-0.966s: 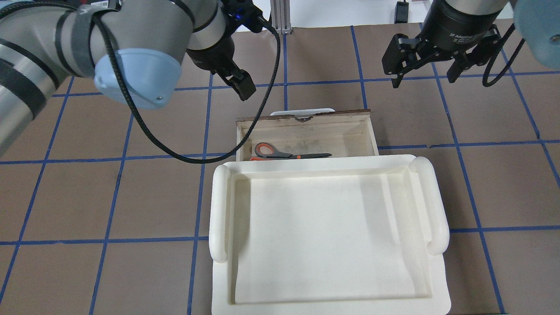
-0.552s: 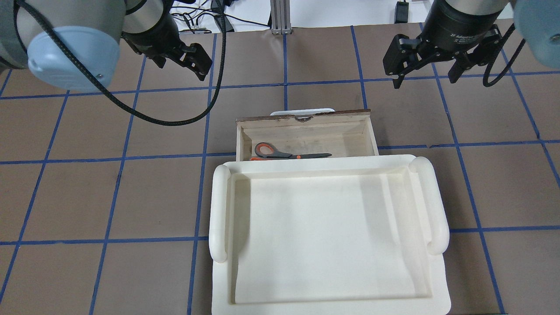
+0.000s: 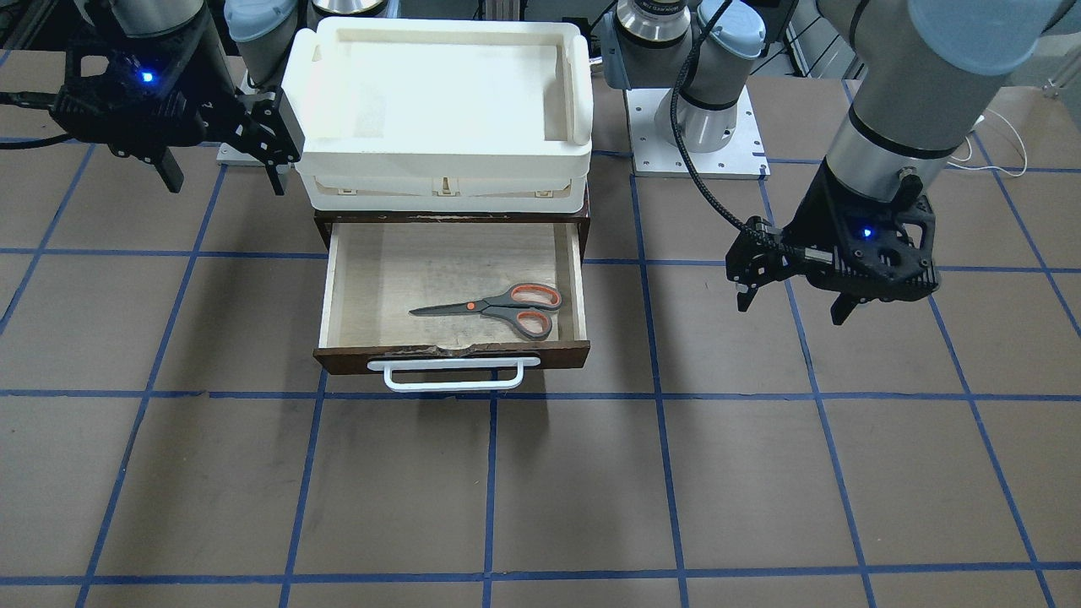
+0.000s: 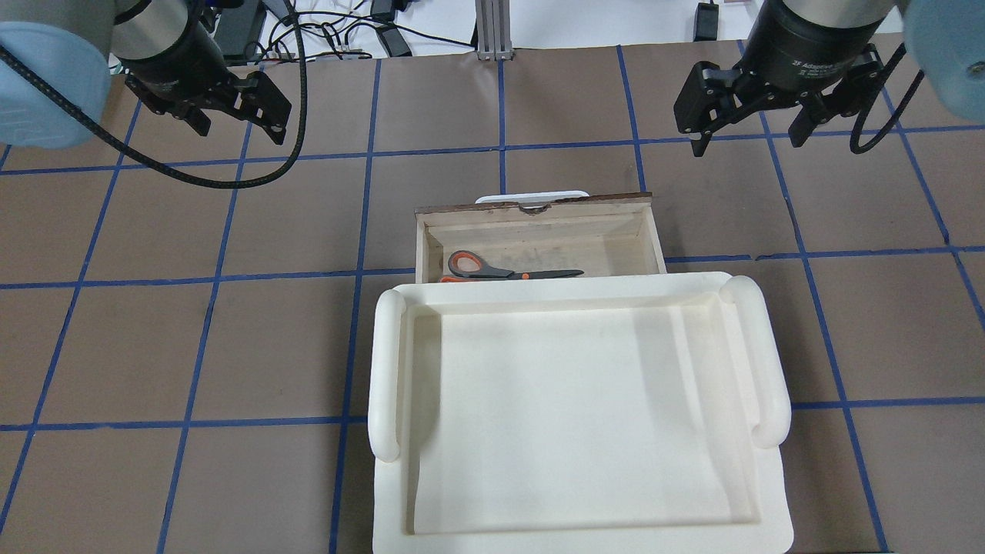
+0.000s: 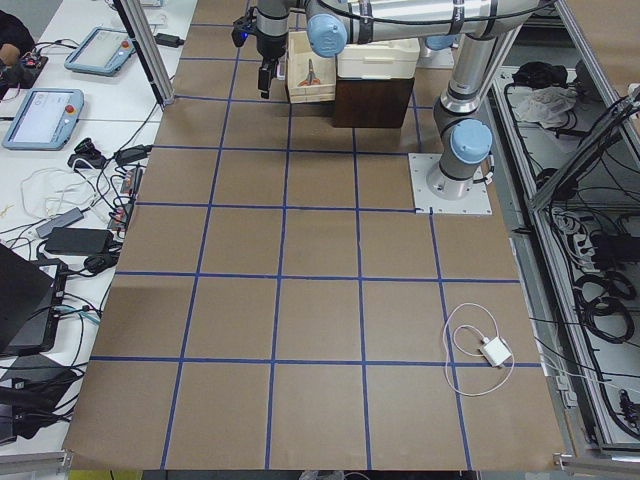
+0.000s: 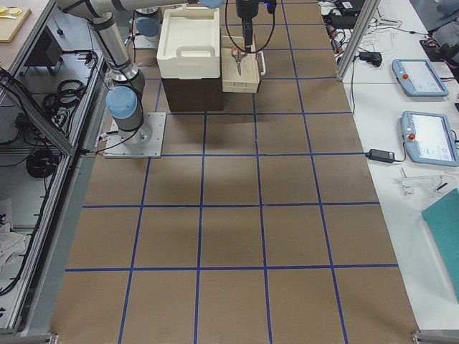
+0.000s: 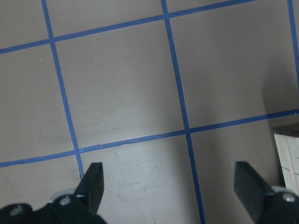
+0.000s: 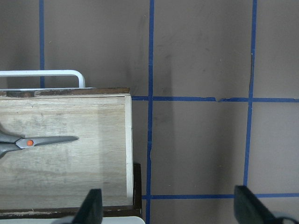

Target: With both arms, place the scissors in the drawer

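The scissors [image 3: 498,306] lie flat inside the open drawer [image 3: 338,359], handles toward the robot's left; they also show in the overhead view [image 4: 500,271] and the right wrist view [image 8: 32,141]. The drawer [image 4: 539,209] is pulled out, white bar handle at its front. My left gripper [image 4: 241,132] is open and empty, well off to the drawer's left above the table; it also shows in the front view [image 3: 790,311] and the left wrist view [image 7: 169,186]. My right gripper [image 4: 746,146] is open and empty, off to the drawer's right [image 3: 226,186], [image 8: 169,205].
A cream plastic tray [image 4: 385,362] sits on top of the brown cabinet above the drawer [image 3: 439,160]. Brown table mat with blue tape grid lies all around. Cables and tablets lie beyond the table's far edge.
My left arm has swung away from above the drawer's left front corner, out to the far left. The right arm, scissors and drawer have not moved.
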You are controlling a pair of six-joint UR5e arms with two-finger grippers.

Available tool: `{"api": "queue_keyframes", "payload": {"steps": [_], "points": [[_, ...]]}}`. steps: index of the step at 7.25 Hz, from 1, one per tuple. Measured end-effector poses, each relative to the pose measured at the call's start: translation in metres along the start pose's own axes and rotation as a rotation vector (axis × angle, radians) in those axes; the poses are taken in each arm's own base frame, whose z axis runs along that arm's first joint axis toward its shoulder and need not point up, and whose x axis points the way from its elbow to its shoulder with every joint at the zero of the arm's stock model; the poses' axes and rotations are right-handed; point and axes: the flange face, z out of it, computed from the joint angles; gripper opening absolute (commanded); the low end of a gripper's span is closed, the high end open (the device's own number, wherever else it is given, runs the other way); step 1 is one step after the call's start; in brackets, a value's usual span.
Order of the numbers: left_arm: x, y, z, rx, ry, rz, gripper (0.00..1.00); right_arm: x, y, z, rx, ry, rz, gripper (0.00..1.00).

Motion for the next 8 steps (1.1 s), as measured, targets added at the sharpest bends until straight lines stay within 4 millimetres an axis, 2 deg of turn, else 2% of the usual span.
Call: {"api": "queue_keyframes", "payload": {"steps": [2,5,8], "points": [[-0.001,0.006,0.005,-0.054,0.013,-0.051,1.00,0.000,0.000,0.000,-0.001,-0.002,0.000,1.00],[0.010,0.016,-0.002,-0.064,0.025,-0.054,1.00,0.000,0.000,0.000,-0.002,-0.005,0.000,1.00],[0.019,0.039,-0.011,-0.067,0.037,-0.055,1.00,-0.001,0.000,0.000,-0.001,-0.008,-0.001,1.00]]}}
